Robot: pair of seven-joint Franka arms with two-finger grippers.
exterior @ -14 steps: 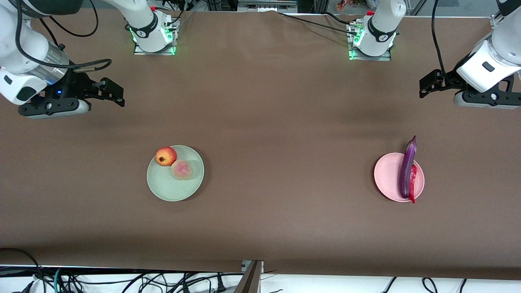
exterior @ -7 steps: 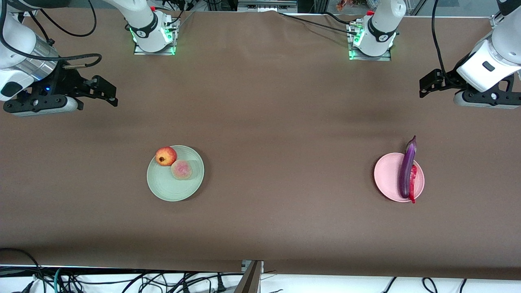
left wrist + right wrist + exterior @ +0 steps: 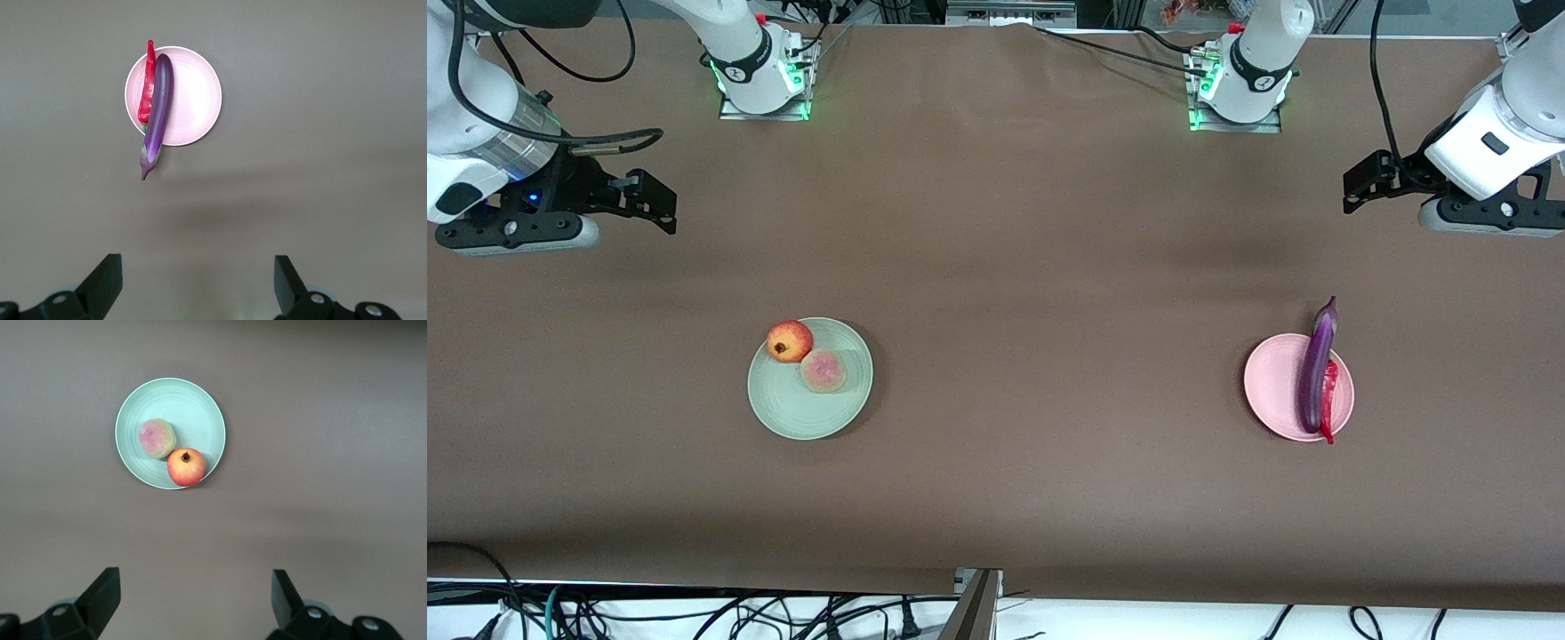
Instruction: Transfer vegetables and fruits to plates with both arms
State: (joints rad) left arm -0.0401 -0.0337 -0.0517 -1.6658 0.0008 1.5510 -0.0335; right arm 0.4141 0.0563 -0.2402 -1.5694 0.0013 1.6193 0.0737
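Both end effectors stood wide and empty: the right end effector (image 3: 660, 197) had retreated farther from the green plate (image 3: 783, 413) bearing red fruit (image 3: 790, 340) and peach (image 3: 823, 371); the left end effector (image 3: 1359, 185) waited, well apart from the pink plate (image 3: 1272, 387) holding eggplant (image 3: 1315, 378) and chili (image 3: 1329, 391). Transfer looked complete.

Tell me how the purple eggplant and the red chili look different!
The eggplant is purple, long and thick; the chili is red, shorter and thin. The eggplant's stem end sticks out past the pink plate's rim, and the chili's tip barely pokes over it. Both lie side by side, touching, on that plate.
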